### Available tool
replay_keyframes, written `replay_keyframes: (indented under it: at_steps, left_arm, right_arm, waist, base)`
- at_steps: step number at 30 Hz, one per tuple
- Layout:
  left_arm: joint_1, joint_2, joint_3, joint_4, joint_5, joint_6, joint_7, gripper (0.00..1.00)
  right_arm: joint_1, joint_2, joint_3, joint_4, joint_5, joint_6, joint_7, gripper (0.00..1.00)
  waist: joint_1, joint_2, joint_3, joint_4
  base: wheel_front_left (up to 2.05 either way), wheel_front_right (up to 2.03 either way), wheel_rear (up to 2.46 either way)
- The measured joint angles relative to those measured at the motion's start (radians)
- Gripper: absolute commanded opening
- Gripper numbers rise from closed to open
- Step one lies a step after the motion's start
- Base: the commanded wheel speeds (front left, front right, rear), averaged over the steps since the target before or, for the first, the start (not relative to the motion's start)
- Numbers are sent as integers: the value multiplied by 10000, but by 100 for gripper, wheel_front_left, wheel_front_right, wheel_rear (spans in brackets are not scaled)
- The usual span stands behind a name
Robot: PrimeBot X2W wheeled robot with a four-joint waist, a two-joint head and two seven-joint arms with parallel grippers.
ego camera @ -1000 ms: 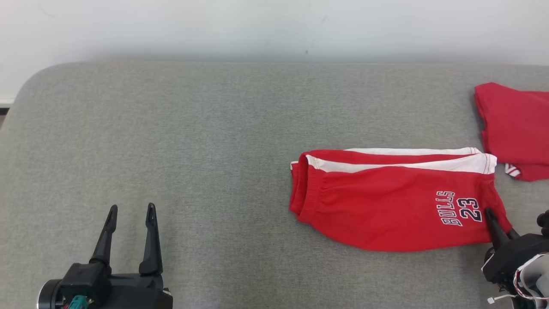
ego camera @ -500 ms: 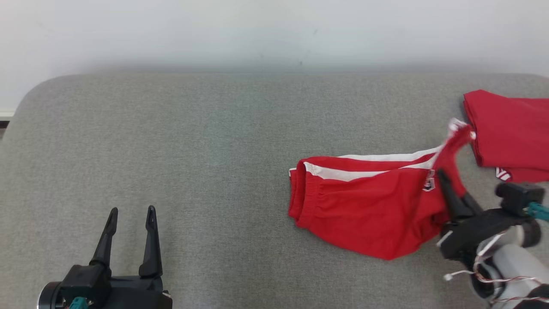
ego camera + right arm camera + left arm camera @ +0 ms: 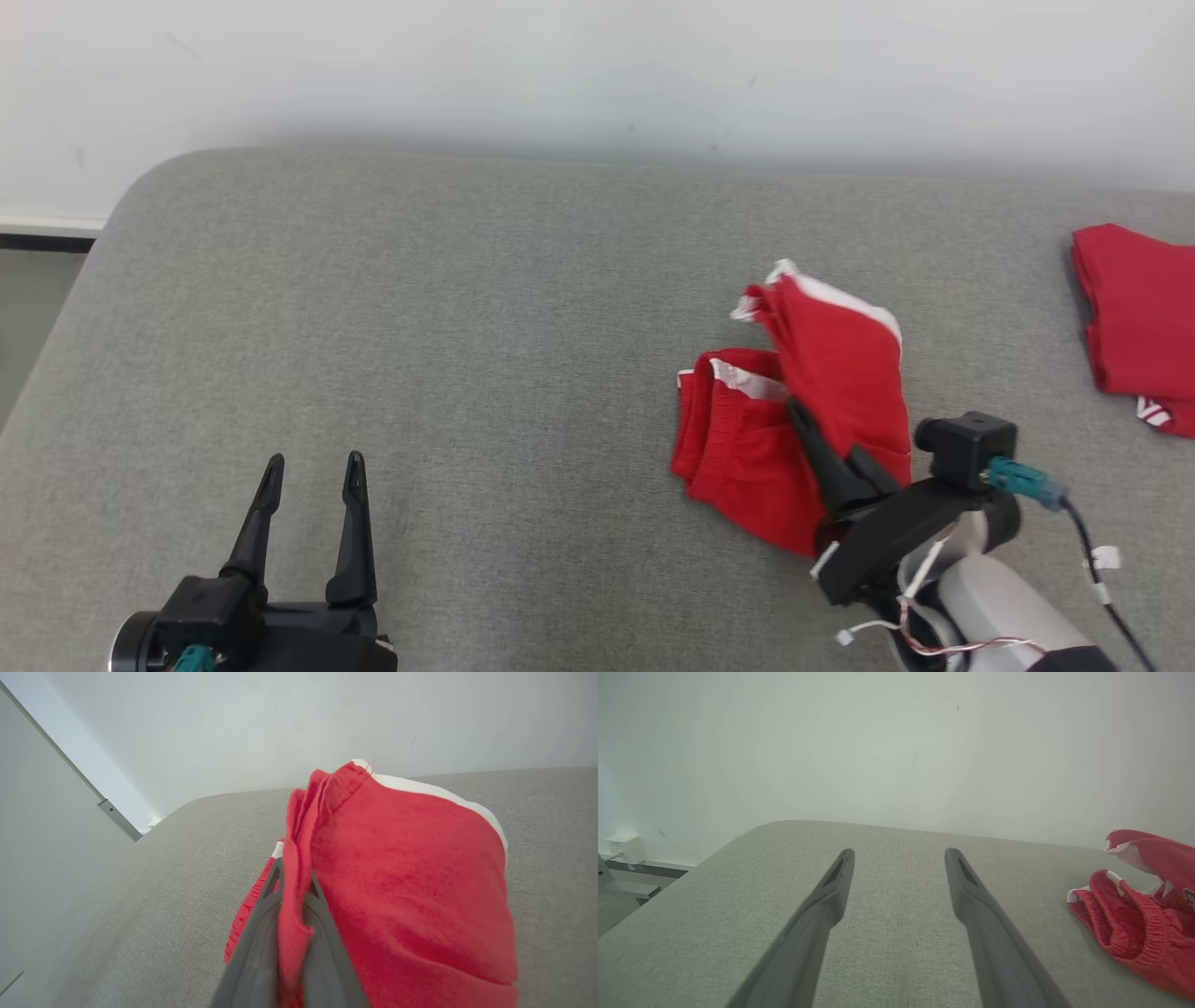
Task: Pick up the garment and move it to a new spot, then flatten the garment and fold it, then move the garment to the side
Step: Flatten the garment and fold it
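Observation:
The garment (image 3: 822,373) is a pair of red shorts with white side stripes, right of centre on the grey padded surface. My right gripper (image 3: 805,417) is shut on its leg end, which is lifted and doubled back over the waistband half. In the right wrist view the red cloth of the garment (image 3: 397,868) is pinched between the two fingers (image 3: 254,933) and drapes to the right. My left gripper (image 3: 311,464) stands open at the lower left, holding nothing. From the left wrist the garment (image 3: 1134,914) lies bunched at the far right, beyond the left gripper (image 3: 899,854).
A second red garment (image 3: 1134,327) lies folded at the right edge of the grey surface (image 3: 420,308). A pale wall (image 3: 597,65) runs along the back. The surface's rounded corner is at the far left, with floor beyond it.
My right gripper has lifted the shorts' leg end and carried it leftward over the waistband half, so the flat shorts are now doubled up. The head camera has shifted. The left arm has stayed still.

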Motion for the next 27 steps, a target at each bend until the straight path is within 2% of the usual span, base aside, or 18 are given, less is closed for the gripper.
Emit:
replay_keyframes:
  at_steps: [9,11,15,19,24,27]
  left_arm:
    - [-147,2,-286,67,-148,159,0,100]
    - [-160,2,-316,71,-182,173,0,100]
    - [-177,2,-286,73,-196,194,0,100]
    - [-179,4,-169,58,-182,203,0,100]
    - [-144,2,-104,13,-132,199,0,100]
    - [-140,0,-98,6,-121,186,0,100]
  right_arm:
    - [52,1124,98,589,-443,0,322,0]
    - [52,1135,274,665,-788,0,84,100]
    - [12,1026,186,663,-1041,0,-458,100]
    - [-113,614,-207,144,-1174,0,-878,100]
    - [-100,58,-1457,-13,-1294,0,-1070,100]
    - [-82,-48,-2082,138,-1469,0,-1103,100]
  waist:
    - [0,-1,134,394]
    - [1,0,173,430]
    - [1,0,207,419]
    - [2,0,209,313]
    - [1,0,200,196]
    - [1,0,199,204]
  base:
    - [0,0,0]
    - [0,0,0]
    - [0,0,0]
    - [0,0,0]
    - [0,0,0]
    - [0,0,0]
